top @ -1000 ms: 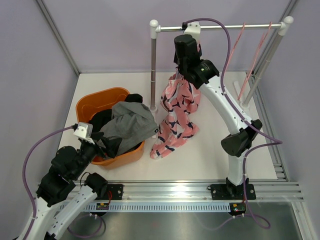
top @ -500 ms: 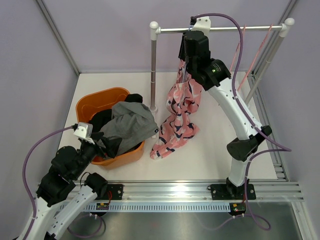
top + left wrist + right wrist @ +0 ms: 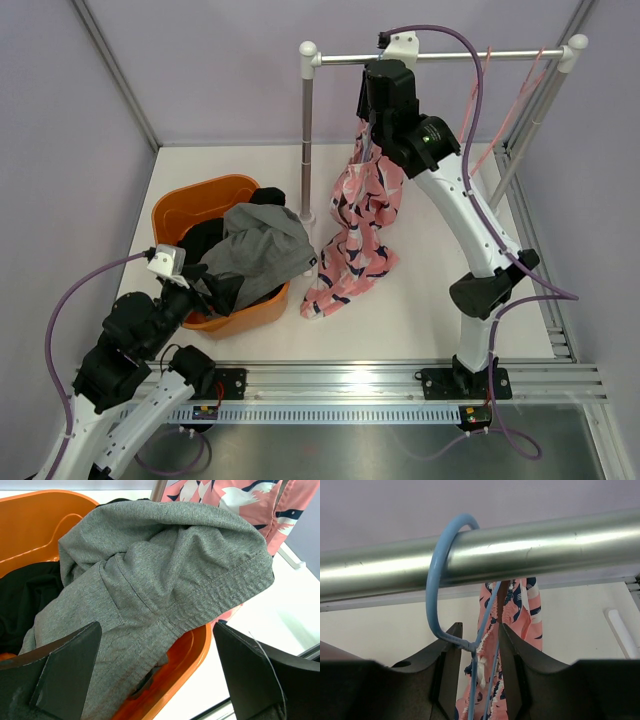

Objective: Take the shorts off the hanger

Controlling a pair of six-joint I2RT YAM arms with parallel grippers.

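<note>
The pink shorts with a dark bird print (image 3: 360, 215) hang from a light blue hanger (image 3: 436, 580), and their lower part lies on the table. The hanger's hook is over the metal rod (image 3: 545, 550). My right gripper (image 3: 477, 650) is just under the rod (image 3: 450, 55). It is partly open around the hanger's neck. In the top view it (image 3: 372, 125) is at the top of the shorts. My left gripper (image 3: 157, 680) is open and empty over the near rim of the orange basket (image 3: 30, 520). A corner of the shorts (image 3: 250, 500) shows there.
The orange basket (image 3: 190, 200) holds a grey garment (image 3: 260, 245) and dark clothes; the grey garment (image 3: 165, 570) drapes over its rim. The rack's left post (image 3: 306, 140) stands beside the shorts. Pink empty hangers (image 3: 510, 110) hang at the rod's right end.
My right gripper has risen and moved right a little at the rod. It has barely shifted in the last half second. The left arm has not moved.
</note>
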